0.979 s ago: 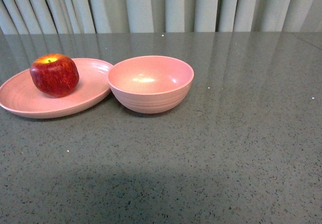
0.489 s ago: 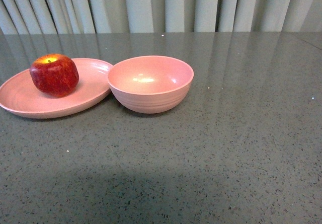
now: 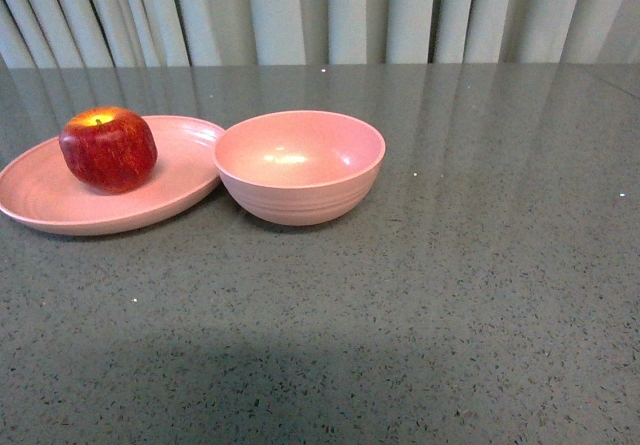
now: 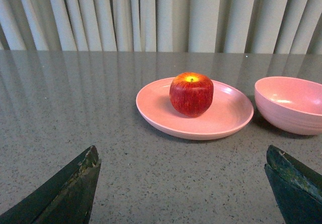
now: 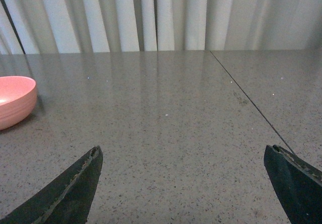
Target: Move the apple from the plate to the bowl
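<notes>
Both spread wide: left gripper [image 4: 182, 153], right gripper [image 5: 183, 152]; apple [image 3: 108, 149] on plate [image 3: 40, 200], bowl [image 3: 300, 200] just beside, curtain [image 3: 300, 15] behind.

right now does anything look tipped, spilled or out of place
Nothing stands out. The apple sits stem dip up on the plate, the bowl stands upright and empty beside it, and nothing is spilled. The left gripper and right gripper are open, touching nothing.

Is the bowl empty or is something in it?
Empty. The bowl shows only its bare pink inside; the apple sits on the plate.
</notes>
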You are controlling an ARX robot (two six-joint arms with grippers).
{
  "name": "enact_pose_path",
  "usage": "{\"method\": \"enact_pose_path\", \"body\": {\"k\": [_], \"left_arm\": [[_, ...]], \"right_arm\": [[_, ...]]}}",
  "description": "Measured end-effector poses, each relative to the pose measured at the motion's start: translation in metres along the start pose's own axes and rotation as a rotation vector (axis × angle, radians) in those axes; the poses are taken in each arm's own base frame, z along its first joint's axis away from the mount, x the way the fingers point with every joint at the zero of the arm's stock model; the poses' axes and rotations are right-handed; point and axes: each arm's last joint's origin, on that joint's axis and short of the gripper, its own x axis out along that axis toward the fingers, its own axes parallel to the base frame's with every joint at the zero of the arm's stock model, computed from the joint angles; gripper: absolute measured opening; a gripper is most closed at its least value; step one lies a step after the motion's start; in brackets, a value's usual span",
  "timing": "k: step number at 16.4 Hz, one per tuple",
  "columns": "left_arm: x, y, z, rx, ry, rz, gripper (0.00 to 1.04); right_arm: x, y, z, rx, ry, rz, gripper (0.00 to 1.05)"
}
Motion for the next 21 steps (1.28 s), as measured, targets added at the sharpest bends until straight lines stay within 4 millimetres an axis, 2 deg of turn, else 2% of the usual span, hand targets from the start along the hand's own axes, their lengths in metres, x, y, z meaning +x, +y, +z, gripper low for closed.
{"method": "enact_pose_path", "body": {"k": [4,6,9,11,17,18,19,21], "left_arm": [[0.000,0.000,0.000,0.000,0.000,0.000,0.98],[0.002,-0.003,-0.001,-0.011,0.221,0.136,0.98],[0.008,0.000,0.011,-0.038,0.177,0.202,0.98],[0.020,0.000,0.033,-0.054,0.105,0.163,0.98],[0.045,-0.002,0.047,-0.048,0.084,0.108,0.98],[0.058,-0.004,0.056,-0.048,0.066,0.080,0.98],[0.084,-0.008,0.073,-0.036,0.041,0.028,0.98],[0.126,-0.015,0.080,-0.034,0.105,-0.041,0.98]], "right_arm": [[0.000,0.000,0.000,0.000,0.000,0.000,0.98],[0.000,0.000,0.000,0.000,0.000,0.000,0.98],[0.000,0.000,0.000,0.000,0.000,0.000,0.98],[0.000,0.000,0.000,0.000,-0.001,0.000,0.98],[0.000,0.000,0.000,0.000,0.000,0.000,0.98],[0.000,0.000,0.000,0.000,-0.001,0.000,0.98],[0.000,0.000,0.000,0.000,0.000,0.000,0.98],[0.000,0.000,0.000,0.000,-0.001,0.000,0.98]]}}
